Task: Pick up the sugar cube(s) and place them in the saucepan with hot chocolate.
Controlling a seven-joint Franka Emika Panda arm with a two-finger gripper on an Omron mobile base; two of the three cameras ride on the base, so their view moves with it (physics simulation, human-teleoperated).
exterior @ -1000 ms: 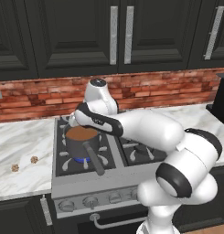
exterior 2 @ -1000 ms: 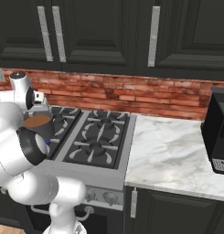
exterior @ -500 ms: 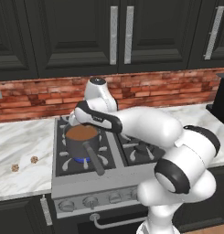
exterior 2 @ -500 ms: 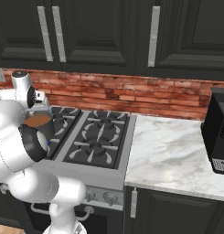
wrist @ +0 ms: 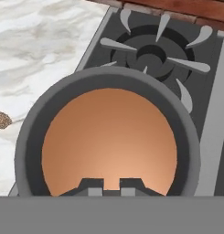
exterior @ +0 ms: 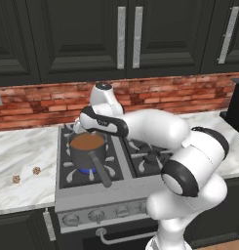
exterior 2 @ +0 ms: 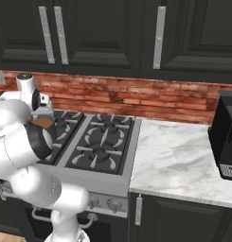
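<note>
Saucepan (exterior: 88, 149) with its orange-brown hot chocolate sits on the front left burner of your stove (exterior: 135, 168), handle pointing toward the stove's front edge. Your hand (wrist: 111, 184) hangs directly above the saucepan, fingertips a little apart with nothing visible between them. Two brownish sugar cubes (exterior: 36, 171) lie on the worktop (exterior: 18, 156) left of the saucepan.

The round dark grey metal saucepan (wrist: 26, 137) holds smooth orange-brown liquid (wrist: 109, 141), paler toward its middle. Its long straight handle (exterior: 100, 170) is dark grey too. The grey stove top (exterior: 67, 193) carries light grey burner grates. Two tiny brownish speckled sugar lumps (exterior: 36, 171) lie on the white, grey-veined marble surface (exterior: 18, 151). The back wall is red-brown brick (exterior: 38, 100) with pale mortar lines, under black cabinet doors (exterior: 82, 34) with silver bar handles.
</note>
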